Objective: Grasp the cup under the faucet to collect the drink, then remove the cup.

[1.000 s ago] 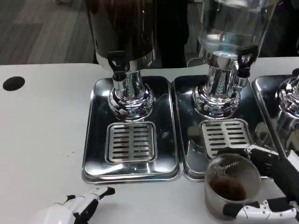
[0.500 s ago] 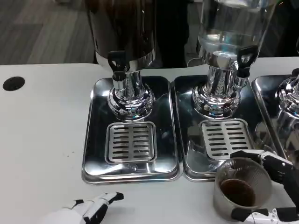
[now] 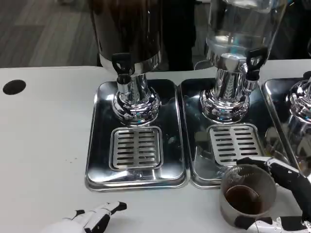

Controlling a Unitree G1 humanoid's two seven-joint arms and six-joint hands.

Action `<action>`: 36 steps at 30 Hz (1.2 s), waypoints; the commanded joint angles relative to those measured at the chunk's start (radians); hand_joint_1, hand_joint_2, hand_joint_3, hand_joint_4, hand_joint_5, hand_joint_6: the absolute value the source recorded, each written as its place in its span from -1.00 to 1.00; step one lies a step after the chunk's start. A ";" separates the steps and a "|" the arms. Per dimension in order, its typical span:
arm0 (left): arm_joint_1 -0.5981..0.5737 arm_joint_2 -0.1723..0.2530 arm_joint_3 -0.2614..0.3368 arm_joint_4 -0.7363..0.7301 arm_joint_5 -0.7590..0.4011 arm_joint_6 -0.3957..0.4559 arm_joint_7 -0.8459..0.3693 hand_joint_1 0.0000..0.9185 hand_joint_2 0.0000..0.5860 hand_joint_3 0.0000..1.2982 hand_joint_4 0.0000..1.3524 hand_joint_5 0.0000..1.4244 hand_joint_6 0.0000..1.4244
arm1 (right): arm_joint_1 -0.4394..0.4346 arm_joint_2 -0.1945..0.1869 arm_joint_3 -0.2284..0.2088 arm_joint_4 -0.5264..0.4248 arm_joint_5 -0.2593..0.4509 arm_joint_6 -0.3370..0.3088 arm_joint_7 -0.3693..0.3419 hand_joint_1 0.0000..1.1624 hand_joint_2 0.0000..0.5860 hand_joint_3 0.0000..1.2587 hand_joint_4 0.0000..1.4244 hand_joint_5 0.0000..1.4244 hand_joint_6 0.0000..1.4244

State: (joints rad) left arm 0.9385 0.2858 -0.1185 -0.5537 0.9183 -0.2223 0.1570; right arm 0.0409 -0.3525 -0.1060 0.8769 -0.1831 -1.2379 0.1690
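Clear plastic forms the cup [image 3: 248, 194], which holds a shallow pool of dark brown drink and sits upright at the near right of the table [image 3: 43, 145], just in front of the middle drip tray [image 3: 194, 145]. The right hand [image 3: 279, 194] wraps around it, one black-and-white finger curving over the far rim and another lying along the near side at the bottom edge of the view, so the cup is gripped between them. Straight beyond this hand stands the clear dispenser [image 3: 238, 34], its black-handled faucet [image 3: 253, 60] above a slotted grate [image 3: 235, 143]. Farther to that hand's left rises the dark dispenser [image 3: 129, 29] on its own drip tray [image 3: 102, 145]. The left hand [image 3: 92, 218] hovers low over the table at the near edge, well apart from the cup, fingers loosely extended and holding nothing. A black round hole [image 3: 13, 86] marks the far left of the tabletop.
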 commanded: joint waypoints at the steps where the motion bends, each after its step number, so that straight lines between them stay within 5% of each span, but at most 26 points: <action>1: 0.013 0.002 0.005 -0.010 0.006 0.000 0.009 -0.99 -0.67 -0.59 -0.67 -0.60 -0.75 | -0.011 -0.019 0.020 0.021 -0.043 -0.015 -0.039 0.36 -0.63 -0.63 -0.61 -0.44 -0.55; 14: 0.001 0.002 -0.006 -0.007 0.008 0.004 0.003 -0.98 -0.67 -0.59 -0.67 -0.60 -0.73 | -0.002 -0.047 0.062 -0.022 -0.030 -0.011 -0.048 0.23 -0.64 -0.75 -0.74 -0.53 -0.60; 18: 0.000 0.005 -0.004 -0.006 0.004 0.002 0.003 -0.98 -0.67 -0.59 -0.67 -0.60 -0.73 | 0.007 -0.046 0.067 -0.058 -0.018 -0.008 -0.045 0.18 -0.62 -0.84 -0.99 -0.80 -0.83; 24: -0.005 0.008 0.003 0.001 -0.010 -0.003 0.008 -0.98 -0.67 -0.59 -0.69 -0.60 -0.74 | 0.027 -0.063 0.085 -0.165 0.062 0.033 -0.009 -0.06 -0.56 -0.92 -1.00 -0.91 -0.90; 28: -0.009 0.008 0.006 0.009 -0.020 -0.009 0.011 -0.98 -0.67 -0.59 -0.69 -0.60 -0.74 | 0.037 -0.073 0.090 -0.239 0.148 0.101 0.036 -0.61 -0.24 -0.85 -1.00 -0.96 -0.94; 30: -0.010 0.009 0.010 0.019 -0.029 -0.016 0.021 -0.98 -0.67 -0.59 -0.69 -0.61 -0.75 | 0.048 -0.077 0.081 -0.286 0.191 0.140 0.058 -0.67 0.28 -0.80 -1.00 -0.98 -1.00; 32: -0.012 0.008 0.015 0.028 -0.035 -0.024 0.034 -0.98 -0.67 -0.59 -0.69 -0.62 -0.77 | 0.062 -0.084 0.051 -0.337 0.159 0.158 0.038 -0.66 0.73 -0.78 -1.00 -0.98 -1.00; 33: -0.017 0.008 0.017 0.036 -0.039 -0.029 0.043 -0.99 -0.64 -0.59 -0.69 -0.63 -0.78 | 0.073 -0.089 0.031 -0.373 0.115 0.175 0.019 -0.59 0.93 -0.78 -1.00 -0.98 -1.00; 36: -0.032 0.009 0.021 0.054 -0.048 -0.045 0.068 -1.00 -0.58 -0.63 -0.72 -0.68 -0.80 | 0.114 -0.100 -0.043 -0.523 -0.138 0.318 -0.098 -0.45 1.00 -0.79 -1.00 -1.00 -1.00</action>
State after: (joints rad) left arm 0.9176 0.2923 -0.0996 -0.5185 0.8740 -0.2458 0.1940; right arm 0.1231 -0.4402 -0.1013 0.4484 -0.1726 -1.0104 0.1498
